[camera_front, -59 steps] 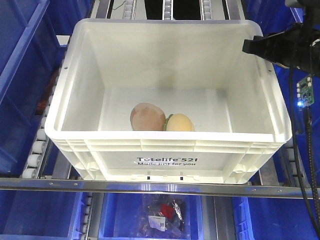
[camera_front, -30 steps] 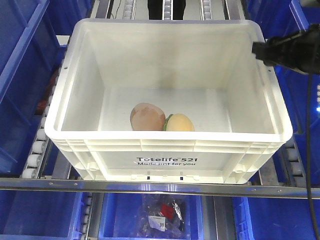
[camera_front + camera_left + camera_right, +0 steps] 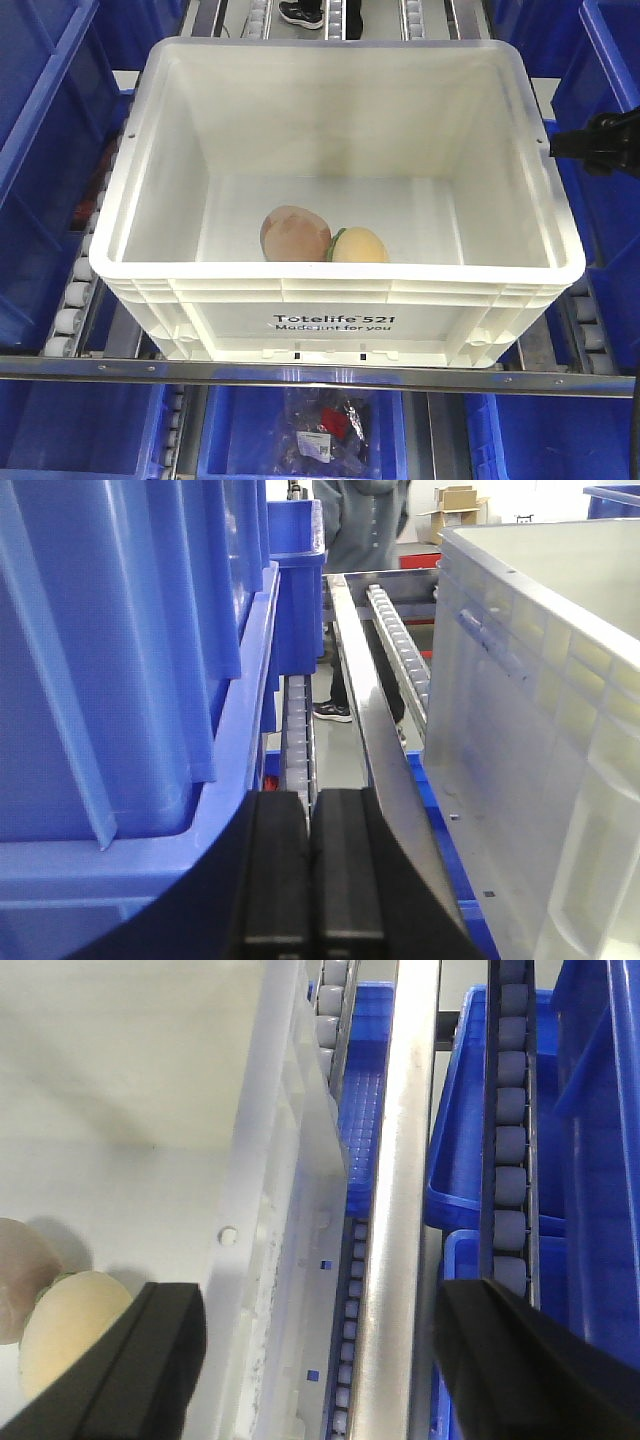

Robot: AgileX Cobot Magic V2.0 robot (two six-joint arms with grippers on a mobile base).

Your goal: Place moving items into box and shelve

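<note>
So the box (image 3: pixel 335 310) is sitting on the rack (image 3: pixel 75 300), rollers showing on both sides and blue bins (image 3: pixel 45 150) all around. Both toys are inside on the floor, near the front wall: the ball (image 3: pixel 294 234) at about 7 o'clock from the box centre, the egg (image 3: pixel 360 245) touching it on its 3 o'clock side, green edge squeezed between them.

Right gripper (image 3: pixel 315 1360) is wide open in the wrist view, one finger (image 3: pixel 120 1370) over the inside of the box and the other one outside over the rail (image 3: pixel 395 1210), so it's straddling the right wall. From that camera the egg (image 3: pixel 65 1325) sits at roughly 9 o'clock from the gripper, just beside the inner finger, with a sliver of the ball (image 3: pixel 20 1275) past it. In the front view only a dark bit of the arm (image 3: pixel 600 145) pokes in at 3 o'clock, outside the box, well apart from the toys.

Left gripper (image 3: pixel 308 880) has its pads pressed together, nothing in them. It's short of the gap, pointing nearly level toward it, with a bin (image 3: pixel 130 680) at 9 o'clock and the box wall (image 3: pixel 540 730) at 3 o'clock. Toys hidden from there
</note>
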